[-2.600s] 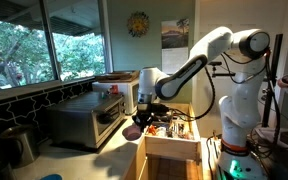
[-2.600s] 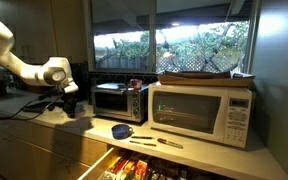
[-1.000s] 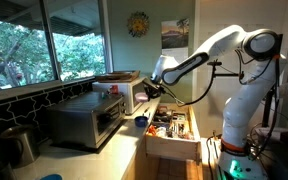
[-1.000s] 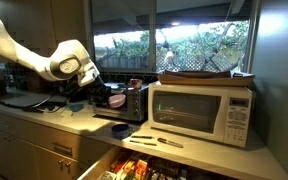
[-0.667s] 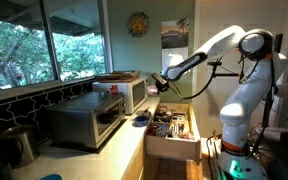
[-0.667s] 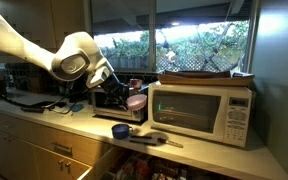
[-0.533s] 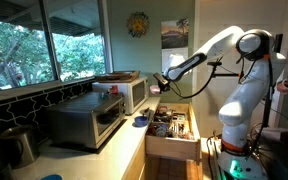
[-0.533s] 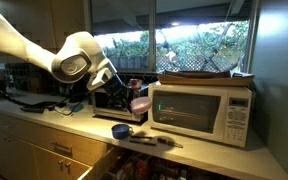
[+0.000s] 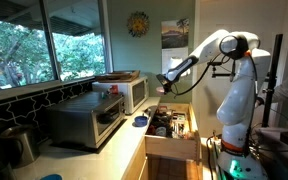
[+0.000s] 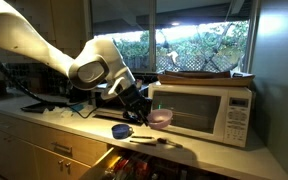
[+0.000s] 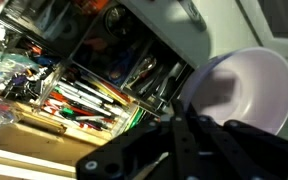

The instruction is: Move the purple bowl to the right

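Purple bowl: the purple bowl (image 10: 161, 117) is hanging in the air just in front of the microwave (image 10: 209, 112) door, clear of the tabletop (image 10: 89, 128). In the wrist view it (image 11: 246, 82) is tilting and showing its pale inside to the camera.
End effector: the end effector (image 10: 149, 110) is clamping on the bowl's rim, on the side facing away from the microwave. Its dark fingers (image 11: 184, 135) are pressing together on that edge.
Arm: the white arm (image 10: 44, 50) is reaching across toward the microwave front. In an exterior view it (image 9: 209, 50) is stretching out level with the microwave top.
Blue bowl: a small blue bowl (image 10: 122, 130) is sitting on the tabletop, in front of the microwave and lower than the held bowl, apart from it.
Utensil: a dark utensil (image 10: 156, 141) is lying flat on the tabletop edge in front of the microwave.
Drawer: a drawer (image 9: 174, 125) is standing open below the microwave's stretch of tabletop. The wrist view is showing it (image 11: 84, 95) packed with utensils in compartments.
Toaster oven: a toaster oven (image 9: 84, 118) is standing just beside the microwave on the same tabletop.
Window: a window (image 10: 199, 40) is showing green leaves behind the microwave.
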Available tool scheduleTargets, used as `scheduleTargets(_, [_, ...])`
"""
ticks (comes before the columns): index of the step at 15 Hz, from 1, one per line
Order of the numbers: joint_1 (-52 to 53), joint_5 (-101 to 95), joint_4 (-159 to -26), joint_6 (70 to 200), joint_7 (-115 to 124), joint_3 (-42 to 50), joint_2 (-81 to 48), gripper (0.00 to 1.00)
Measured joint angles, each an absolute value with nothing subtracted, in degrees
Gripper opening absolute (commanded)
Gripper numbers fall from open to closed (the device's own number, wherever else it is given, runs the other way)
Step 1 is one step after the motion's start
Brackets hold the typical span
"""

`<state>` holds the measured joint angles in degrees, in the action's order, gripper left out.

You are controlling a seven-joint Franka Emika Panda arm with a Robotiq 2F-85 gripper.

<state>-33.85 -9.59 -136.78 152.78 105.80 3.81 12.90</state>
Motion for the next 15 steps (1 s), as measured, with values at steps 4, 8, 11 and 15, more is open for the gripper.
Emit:
scheduleTargets(4, [-33.6,-10.2,-124.2,150.9,111.5,8.6,-0.8,0.01])
scheduleTargets(8, [-27.6,-14.0,-112.1,143.2,110.8,14.1,-11.2,0.01])
scheduleTargets(11, [-24.9,-13.9,-108.7,141.2,109.7,17.3,-14.0,0.04])
scheduleTargets(15, [-24.0,-13.5,-108.7,141.4,108.5,17.9,-13.8,0.01])
